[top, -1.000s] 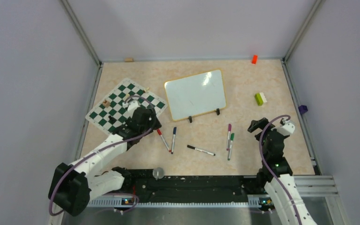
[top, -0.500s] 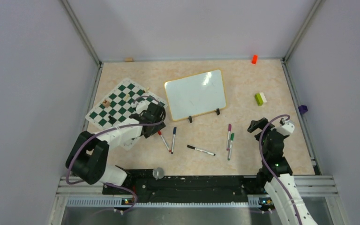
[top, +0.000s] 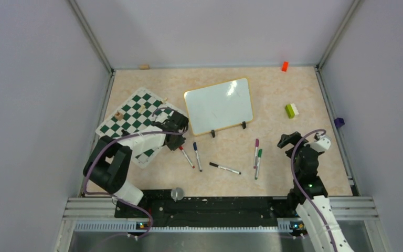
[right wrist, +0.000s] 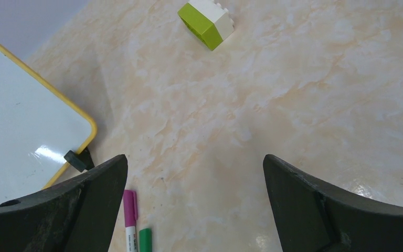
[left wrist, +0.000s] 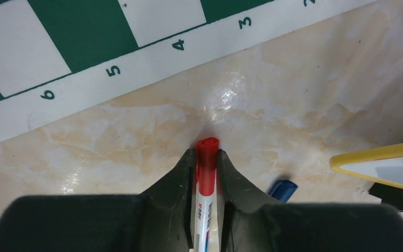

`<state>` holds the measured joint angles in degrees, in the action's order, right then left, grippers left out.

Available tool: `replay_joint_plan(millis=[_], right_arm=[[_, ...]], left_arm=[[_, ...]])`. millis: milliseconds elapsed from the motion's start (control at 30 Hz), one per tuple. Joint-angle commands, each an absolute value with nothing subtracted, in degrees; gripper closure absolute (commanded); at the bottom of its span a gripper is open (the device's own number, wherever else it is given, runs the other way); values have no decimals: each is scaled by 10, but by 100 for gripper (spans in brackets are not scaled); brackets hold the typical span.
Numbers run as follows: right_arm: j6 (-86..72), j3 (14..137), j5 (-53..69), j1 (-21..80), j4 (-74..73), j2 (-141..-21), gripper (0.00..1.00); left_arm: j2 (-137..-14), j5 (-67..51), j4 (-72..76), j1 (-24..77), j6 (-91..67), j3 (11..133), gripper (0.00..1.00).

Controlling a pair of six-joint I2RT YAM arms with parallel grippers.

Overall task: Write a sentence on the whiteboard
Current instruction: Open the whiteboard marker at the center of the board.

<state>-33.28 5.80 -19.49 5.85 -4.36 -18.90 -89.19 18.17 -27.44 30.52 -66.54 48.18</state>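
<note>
**As the left pincer point(top: 179, 143) clamps a red marker point(top: 187, 156), the whiteboard point(top: 219, 106) lies mid-surface**

Where the overhead camera looks down, one whiteboard sits tilted near the middle of the surface point(top: 273, 89), its face white with a patch of glare and two black feet on its near edge. Five markers lie nearer the arms: the red marker, one blue marker point(top: 196, 156) just beside it, one black marker point(top: 224, 168), and a purple marker point(top: 256, 149) and green marker point(top: 258, 164) side by side. One chessboard mat point(top: 131, 118) lies left of the board. One green-and-white block point(top: 292, 110) and one orange block point(top: 284, 66) sit to the right. The right pincer point(top: 288, 139) hovers right of the purple and green pair.

From the left wrist, both fingers point(left wrist: 181, 173) press the red marker's cap end between them. The mat's numbered border runs above, the blue marker's cap shows lower right, and one yellow-framed board corner enters at the right edge.

From the right wrist, the two fingers point(right wrist: 89, 194) stand wide apart with nothing between them. The board's corner and one foot show at left, the block at top, and the purple and green caps at bottom.
</note>
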Motion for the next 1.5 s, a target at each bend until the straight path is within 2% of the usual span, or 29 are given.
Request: replay_joint_plan(millis=[0,33,67,133,233,467,733,900,1067,1233,1333,1467], right_arm=[[-330,87,-183,62,-23,-175,2],[-324,92,-164,62,-22,-179,2],[-312,100,-132,62,-20,-188,6],[-280,130,-49,65,-27,-217,17],[-267,189,-4,93,-53,-268,17],[-254,286,18,241,-57,-355,16],[-336,281,-110,476,111,-449,17],[-329,320,-205,616,222,-550,15],[-358,345,-188,628,303,-628,17],[-364,367,-188,628,331,-672,24],[-376,381,-185,627,335,-696,33],[-391,394,-176,629,339,-723,33]], left_arm=[[-900,153,-294,306,-685,485,89],[-891,152,-295,306,-680,483,94],[-881,151,-298,304,-674,483,100],[-860,149,-307,303,-662,484,100],[-820,146,-325,302,-642,490,100],[-695,144,-368,296,-653,505,100],[-572,71,-295,292,-805,456,100],[-530,18,-214,292,-898,410,100],[-530,4,-228,291,-908,427,100],[-528,-21,-213,292,-927,418,100],[-528,-27,-201,291,-938,411,100],[-530,-24,-198,291,-938,412,100]])
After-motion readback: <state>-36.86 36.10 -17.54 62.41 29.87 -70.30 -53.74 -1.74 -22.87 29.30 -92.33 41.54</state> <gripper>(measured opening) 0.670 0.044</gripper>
